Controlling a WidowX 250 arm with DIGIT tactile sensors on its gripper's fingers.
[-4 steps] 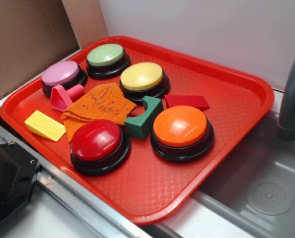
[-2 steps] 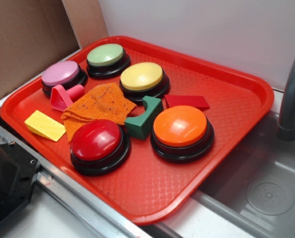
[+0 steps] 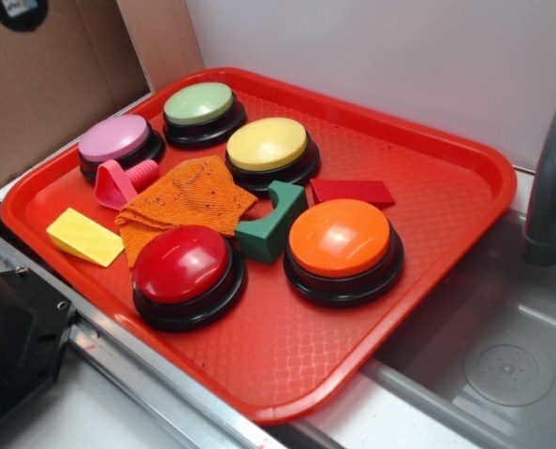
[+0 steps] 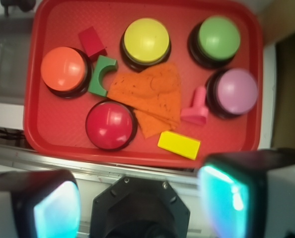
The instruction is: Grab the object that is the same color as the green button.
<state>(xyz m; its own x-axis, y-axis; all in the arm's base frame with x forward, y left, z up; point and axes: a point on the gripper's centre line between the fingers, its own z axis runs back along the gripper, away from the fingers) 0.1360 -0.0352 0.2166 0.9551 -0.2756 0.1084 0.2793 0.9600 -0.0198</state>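
The dark green arch block [image 3: 270,223] lies on the red tray [image 3: 418,309] between the red button [image 3: 186,271] and the orange button [image 3: 342,245]; it also shows in the wrist view [image 4: 102,75]. The green button [image 3: 200,109] stands at the tray's back left, and shows at the upper right in the wrist view [image 4: 216,39]. My gripper [image 4: 140,208] is open and empty, high above the tray's near edge, well away from the block. Only a dark bit of the arm [image 3: 14,9] shows in the exterior view's top left corner.
On the tray also stand a yellow button [image 3: 269,148] and a pink button [image 3: 119,142], with an orange cloth [image 3: 182,198], a pink peg [image 3: 124,180], a yellow wedge [image 3: 83,236] and a red wedge [image 3: 353,192]. A grey sink [image 3: 503,365] and faucet [image 3: 549,187] are at right.
A dark part of the arm has come into the exterior view's top left corner. Nothing on the tray has moved.
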